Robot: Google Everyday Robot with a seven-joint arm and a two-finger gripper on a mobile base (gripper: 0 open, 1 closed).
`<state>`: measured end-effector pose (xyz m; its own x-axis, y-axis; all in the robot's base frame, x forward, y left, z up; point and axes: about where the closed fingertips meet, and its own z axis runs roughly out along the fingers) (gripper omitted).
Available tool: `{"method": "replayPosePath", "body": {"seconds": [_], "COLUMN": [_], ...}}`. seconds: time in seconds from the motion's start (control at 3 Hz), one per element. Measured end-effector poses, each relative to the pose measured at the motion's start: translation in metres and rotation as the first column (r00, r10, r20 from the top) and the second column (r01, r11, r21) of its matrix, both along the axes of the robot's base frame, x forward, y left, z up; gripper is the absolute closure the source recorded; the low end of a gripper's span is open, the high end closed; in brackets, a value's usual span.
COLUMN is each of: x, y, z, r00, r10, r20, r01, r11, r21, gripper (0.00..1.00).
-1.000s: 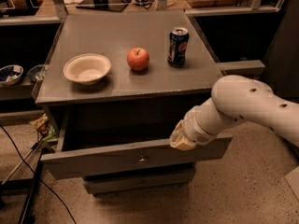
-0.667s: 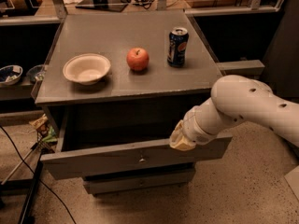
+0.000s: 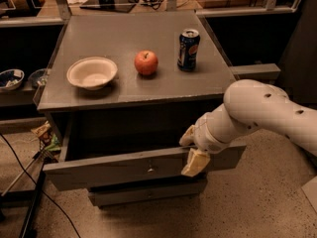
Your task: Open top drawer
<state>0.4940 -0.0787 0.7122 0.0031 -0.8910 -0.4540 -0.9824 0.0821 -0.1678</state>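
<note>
Gripper sits at the cabinet's front, right of centre, on the top edge of the top drawer. One finger is tucked behind the front panel and the other is down over its face. Looks to me like it's open around that lip, w/ the panel between.

Big white arm comes in from the cabinet's right side.

Top drawer is just under the cabinet's top slab and is pulled well out toward the room, w/ a dark hollow showing behind the panel. It's wood, so stiff and prob. fairly heavy. I'd expect it to slide straight on its runners and bind if tugged sideways. Not fragile, and the face is flat w/ little to grab. The holds are the top lip or the knob at panel centre. The knob is small & metal, prob. slippery for two fingers.

Counts:
- Top drawer: 1.
- Narrower drawer below it: 1 seen. Can't tell if there are more underneath.
- On the cabinet top, 1 each, all apart: bowl at left, can toward the right-rear, apple between them.
- Knobs: 2, one on each drawer.
</note>
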Motion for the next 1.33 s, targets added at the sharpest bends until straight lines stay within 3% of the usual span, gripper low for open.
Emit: {"method": "replayPosePath", "body": {"seconds": [0.67,1.33], "x": [0.0,-0.003], "y": [-0.001,-0.012], "z": [-0.004,-0.032], "r00": [1.0,0.9972], "r10": [-0.001,-0.004], "r20": [-0.007,-0.075], "r01": [0.001,-0.001], "r11": [1.0,0.998], "r21": [-0.011,-0.067], "gripper": [0.0,0.0]}}
